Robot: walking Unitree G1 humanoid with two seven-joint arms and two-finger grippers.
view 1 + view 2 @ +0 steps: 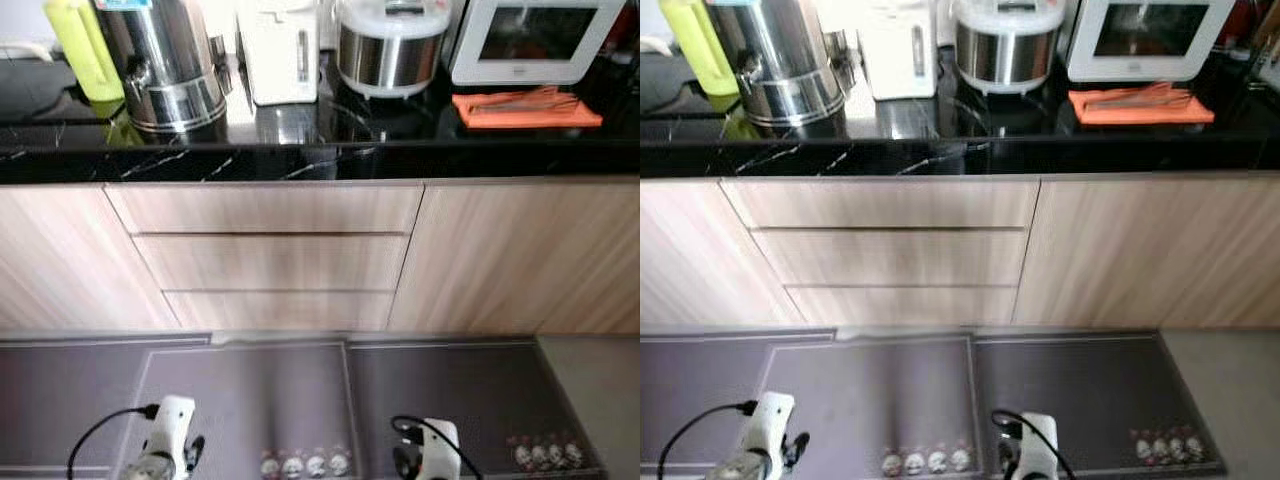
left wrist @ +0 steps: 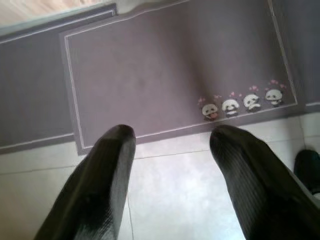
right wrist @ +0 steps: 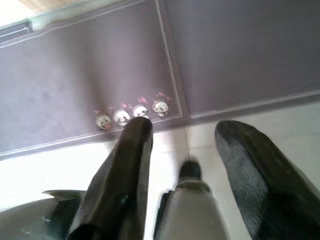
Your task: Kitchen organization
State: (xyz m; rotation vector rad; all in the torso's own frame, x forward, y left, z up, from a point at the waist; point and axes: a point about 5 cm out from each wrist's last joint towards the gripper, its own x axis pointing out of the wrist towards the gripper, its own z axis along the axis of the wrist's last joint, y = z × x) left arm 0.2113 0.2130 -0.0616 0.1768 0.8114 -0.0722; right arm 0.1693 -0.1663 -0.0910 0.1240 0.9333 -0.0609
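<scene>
A black stone counter [image 1: 300, 155] runs across the top. On it stand a yellow-green pitcher [image 1: 80, 45], a steel urn [image 1: 170, 65], a white water boiler [image 1: 278, 50], a silver rice cooker [image 1: 390, 50] and a white microwave [image 1: 535, 40]. An orange cloth [image 1: 525, 108] lies in front of the microwave. My left arm [image 1: 165, 440] and right arm [image 1: 432, 452] hang low over the floor. The left gripper [image 2: 172, 137] is open with nothing between its fingers. The right gripper [image 3: 186, 127] is open too, above the pale tiles.
Below the counter are three wood drawers [image 1: 270, 260], with cabinet doors [image 1: 520, 255] on either side. Grey floor mats [image 1: 250, 400] with small panda prints [image 1: 300, 464] lie along the cabinet base. Pale tile floor [image 2: 175, 200] lies under the grippers.
</scene>
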